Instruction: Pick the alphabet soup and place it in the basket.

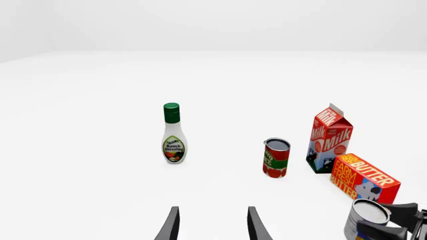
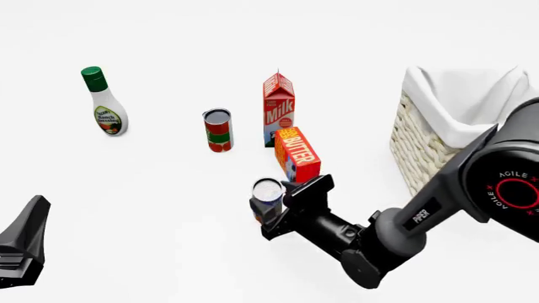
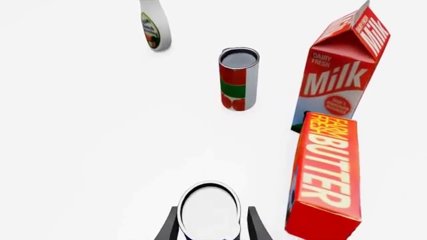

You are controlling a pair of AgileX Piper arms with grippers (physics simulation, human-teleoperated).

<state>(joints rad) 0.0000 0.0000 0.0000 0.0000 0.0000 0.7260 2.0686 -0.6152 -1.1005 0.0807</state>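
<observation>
The alphabet soup (image 2: 267,191) is a small can with a pale silver top, standing on the table just in front of the butter box. It also shows in the right wrist view (image 3: 209,209) and the left wrist view (image 1: 366,216). My right gripper (image 2: 271,206) is open, with one finger on each side of the can (image 3: 213,227). The basket (image 2: 428,146), cream wicker with white cloth lining, stands at the right. My left gripper (image 1: 213,227) is open and empty, low at the left; only part of it (image 2: 24,243) shows in the front view.
A butter box (image 2: 296,153) lies right behind the soup can, with a milk carton (image 2: 279,108) behind it. A red-and-green can (image 2: 218,129) stands left of the milk. A ranch dressing bottle (image 2: 105,104) stands at the far left.
</observation>
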